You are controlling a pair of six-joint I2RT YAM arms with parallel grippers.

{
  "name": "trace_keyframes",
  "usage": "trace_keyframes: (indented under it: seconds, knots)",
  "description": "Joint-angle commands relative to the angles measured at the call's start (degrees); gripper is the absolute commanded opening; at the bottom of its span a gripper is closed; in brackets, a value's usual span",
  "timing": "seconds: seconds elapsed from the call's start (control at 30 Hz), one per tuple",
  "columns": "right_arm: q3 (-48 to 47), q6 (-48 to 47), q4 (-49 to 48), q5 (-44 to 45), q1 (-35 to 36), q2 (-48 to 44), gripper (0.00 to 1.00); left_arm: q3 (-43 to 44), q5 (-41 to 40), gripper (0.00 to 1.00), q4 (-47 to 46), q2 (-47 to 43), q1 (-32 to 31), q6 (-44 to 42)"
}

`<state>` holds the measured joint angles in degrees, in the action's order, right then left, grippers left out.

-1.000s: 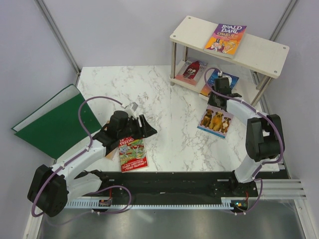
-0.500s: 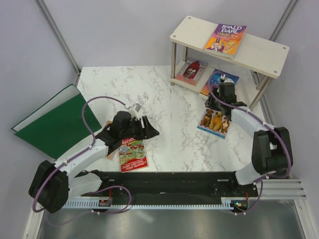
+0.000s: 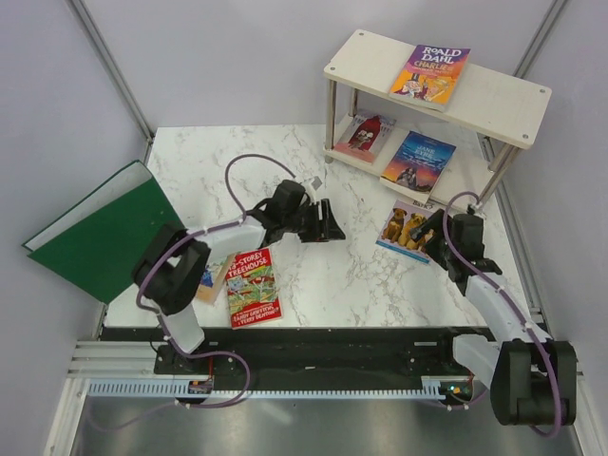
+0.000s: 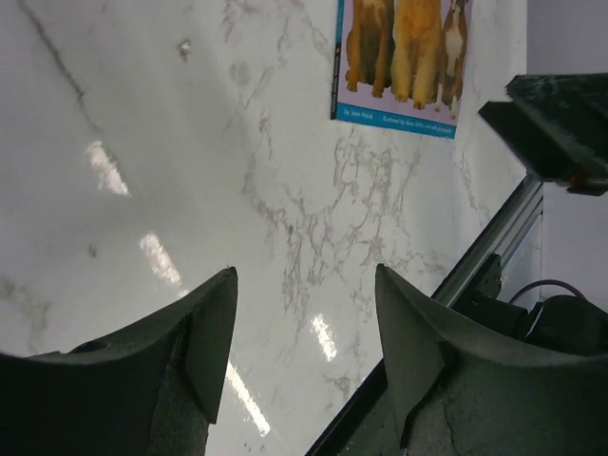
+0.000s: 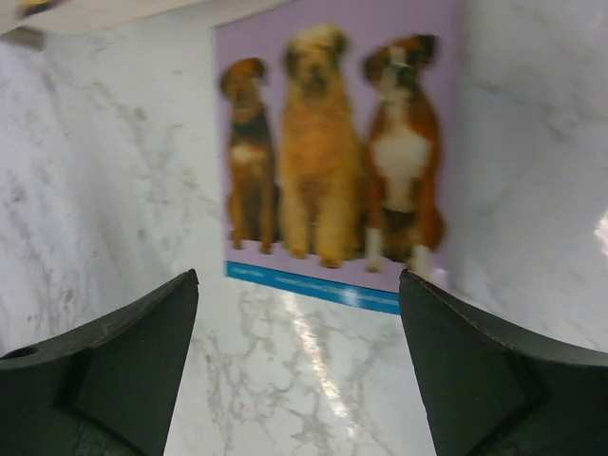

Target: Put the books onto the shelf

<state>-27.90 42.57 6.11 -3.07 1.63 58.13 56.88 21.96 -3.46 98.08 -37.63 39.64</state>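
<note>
Counter, white marble (image 3: 313,275): we note bare room mid-slab, between red-green Treehouse paperback (image 3: 252,287) and brown-dogs paperback (image 5: 328,161) by the right edge. Left gripper (image 4: 304,285): part-open, empty, above bare marble. Right gripper (image 5: 299,285): spread wide, empty, over the dogs cover. Cream two-tier shelf (image 3: 503,100): back right corner, three paperbacks (image 3: 418,160) aboard. Tan book (image 3: 211,281): mostly hidden behind left arm (image 3: 180,266).

left arm (image 3: 228,235), right arm (image 3: 499,304): white links, black joints | cables (image 3: 249,158): purple | jaws: black wedges
</note>
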Motion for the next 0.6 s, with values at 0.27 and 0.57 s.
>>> trace_keyframes:
  seconds: [0.27, 0.57]
  knots:
    - [5.1, 5.9, -10.1, -4.7, -9.6, 11.5, 0.86, 23.0, 9.9, 0.65, -2.6, 22.7, -2.9, 4.6]
    - [5.3, 7.0, -20.8, -11.5, -9.7, 23.0, 0.00, 26.5, 11.3, 0.65, -1.7, 26.1, -3.6, 5.2]
